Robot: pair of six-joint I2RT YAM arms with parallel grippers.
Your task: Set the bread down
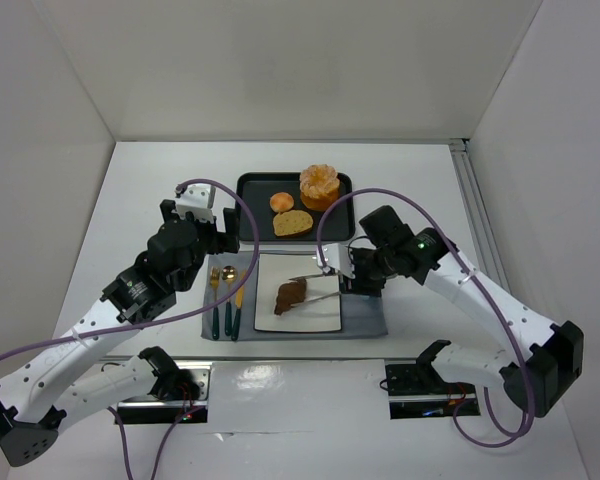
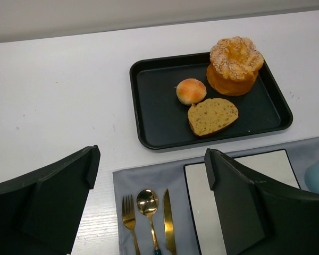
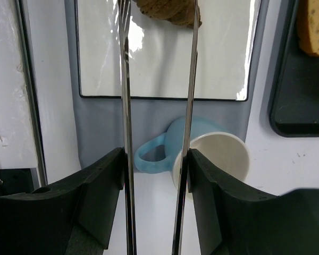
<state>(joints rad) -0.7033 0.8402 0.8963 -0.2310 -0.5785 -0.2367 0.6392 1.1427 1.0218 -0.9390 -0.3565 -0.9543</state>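
The bread (image 1: 290, 296), a dark brown croissant-shaped pastry, lies on the left part of the white rectangular plate (image 1: 320, 268). My right gripper (image 1: 344, 282) holds a pair of metal tongs (image 1: 317, 297), whose two arms reach left to either side of the bread. In the right wrist view the tongs (image 3: 125, 106) run up from my gripper (image 3: 155, 170) and flank the bread (image 3: 167, 11) at the top edge, above the plate (image 3: 165, 64). I cannot tell whether the tips press it. My left gripper (image 1: 216, 232) is open and empty above the cutlery (image 2: 147, 204).
A black tray (image 1: 255, 200) behind the plate holds a large muffin (image 1: 319, 185), a small round orange bun (image 1: 281, 202) and a tan toast-like slice (image 1: 293, 223). Gold fork, spoon and knife (image 1: 225, 290) lie on the grey placemat (image 1: 365, 318). A light blue cup (image 3: 212, 154) stands under my right gripper.
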